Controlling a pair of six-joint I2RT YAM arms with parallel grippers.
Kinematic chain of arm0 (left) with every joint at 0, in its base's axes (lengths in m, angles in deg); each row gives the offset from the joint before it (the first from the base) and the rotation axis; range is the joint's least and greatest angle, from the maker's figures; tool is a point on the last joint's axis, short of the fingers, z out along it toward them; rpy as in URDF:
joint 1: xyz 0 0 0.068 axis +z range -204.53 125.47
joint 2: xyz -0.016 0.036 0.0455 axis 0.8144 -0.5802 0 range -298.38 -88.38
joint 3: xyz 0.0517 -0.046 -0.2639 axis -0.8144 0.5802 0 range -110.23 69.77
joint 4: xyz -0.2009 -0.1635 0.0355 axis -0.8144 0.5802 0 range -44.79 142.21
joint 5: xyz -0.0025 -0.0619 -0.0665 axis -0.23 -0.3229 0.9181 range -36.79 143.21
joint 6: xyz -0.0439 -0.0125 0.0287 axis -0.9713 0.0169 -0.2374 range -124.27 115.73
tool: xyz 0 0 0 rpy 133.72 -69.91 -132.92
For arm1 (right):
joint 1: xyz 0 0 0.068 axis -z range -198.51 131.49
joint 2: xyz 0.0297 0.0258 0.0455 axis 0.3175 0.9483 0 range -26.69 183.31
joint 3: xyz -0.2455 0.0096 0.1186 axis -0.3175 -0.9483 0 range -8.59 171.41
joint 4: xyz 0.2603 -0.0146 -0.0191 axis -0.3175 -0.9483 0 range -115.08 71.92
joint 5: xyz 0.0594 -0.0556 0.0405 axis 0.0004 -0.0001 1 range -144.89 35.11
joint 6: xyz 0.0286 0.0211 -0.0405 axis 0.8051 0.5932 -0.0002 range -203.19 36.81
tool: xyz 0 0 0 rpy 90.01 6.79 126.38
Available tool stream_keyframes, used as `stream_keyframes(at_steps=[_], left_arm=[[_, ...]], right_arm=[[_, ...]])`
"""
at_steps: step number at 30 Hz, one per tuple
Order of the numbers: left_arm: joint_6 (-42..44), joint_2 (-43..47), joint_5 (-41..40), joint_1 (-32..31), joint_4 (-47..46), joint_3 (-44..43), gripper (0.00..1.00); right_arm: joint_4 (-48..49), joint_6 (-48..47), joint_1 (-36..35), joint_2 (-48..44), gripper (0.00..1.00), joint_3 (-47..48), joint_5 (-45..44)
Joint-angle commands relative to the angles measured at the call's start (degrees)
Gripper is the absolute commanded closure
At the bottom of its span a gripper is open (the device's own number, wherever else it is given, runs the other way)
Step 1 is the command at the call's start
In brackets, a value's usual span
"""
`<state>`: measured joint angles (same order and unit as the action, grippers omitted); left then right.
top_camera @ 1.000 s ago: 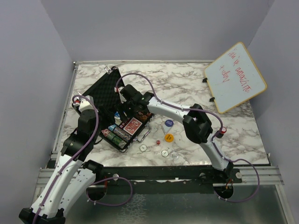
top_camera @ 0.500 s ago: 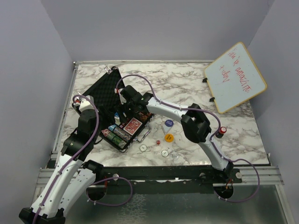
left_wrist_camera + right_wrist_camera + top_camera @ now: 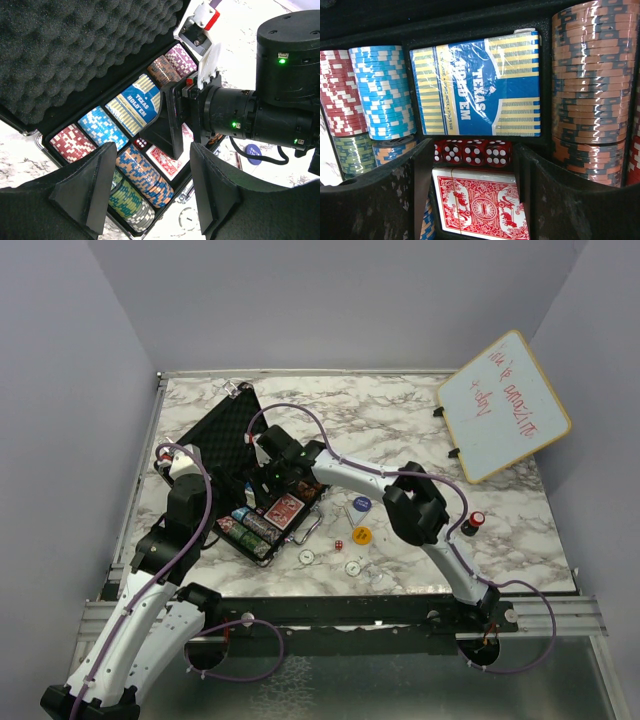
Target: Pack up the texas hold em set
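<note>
The black case [image 3: 222, 430] lies open at the left, with its egg-crate foam lid [image 3: 75, 45] tilted back. Its tray holds striped chip stacks [image 3: 150, 177], a blue card deck [image 3: 475, 85], a row of red dice [image 3: 472, 152] and a red card deck [image 3: 480, 205]. My right gripper [image 3: 472, 200] is open and empty, low over the tray with a finger on each side of the row of red dice. It also shows in the top view [image 3: 266, 478]. My left gripper [image 3: 150, 195] is open and empty, hovering above the near chip stacks at the case's left side [image 3: 185, 472].
Loose on the marble to the right of the case are a blue button [image 3: 361, 504], an orange button [image 3: 361, 535], a red die [image 3: 339, 544] and white buttons [image 3: 306, 557]. A small black cylinder with a red-white top [image 3: 474, 522] stands further right. A whiteboard [image 3: 503, 405] leans at the back right.
My right arm has shifted slightly left, bringing its gripper further over the case tray. My left arm has not moved.
</note>
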<state>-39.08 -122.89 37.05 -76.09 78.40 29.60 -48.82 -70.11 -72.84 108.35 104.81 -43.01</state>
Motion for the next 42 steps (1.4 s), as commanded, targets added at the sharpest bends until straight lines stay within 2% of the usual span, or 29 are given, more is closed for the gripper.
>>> stream_keyframes(at_steps=[1, 10, 15, 22, 32, 42], left_arm=[[0.71, 0.39, -0.98, -0.04, 0.91, -0.81, 0.34], [0.69, 0.58, -0.91, -0.06, 0.92, -0.71, 0.34], [0.71, 0.53, -0.89, -0.06, 0.91, -0.73, 0.34], [0.62, 0.67, -0.89, -0.06, 0.91, -0.67, 0.34], [0.68, 0.82, -0.98, -0.06, 0.91, -0.62, 0.34], [0.62, 1.00, -1.15, -0.06, 0.91, -0.63, 0.34]], right_arm=[[-0.12, 0.62, 0.18, 1.31, 0.31, 0.95, 3.15], [-1.21, 0.30, 0.26, 1.56, 0.31, 1.80, 2.54], [-1.31, 0.33, 0.54, 1.17, 0.36, 2.11, 3.32], [-2.23, 0.37, 0.65, 2.53, 0.32, 3.05, 3.85], [-0.90, 1.15, 0.77, 2.68, 0.32, 1.64, 7.09], [1.11, 0.82, 0.75, -3.24, 0.30, -0.47, -6.66]])
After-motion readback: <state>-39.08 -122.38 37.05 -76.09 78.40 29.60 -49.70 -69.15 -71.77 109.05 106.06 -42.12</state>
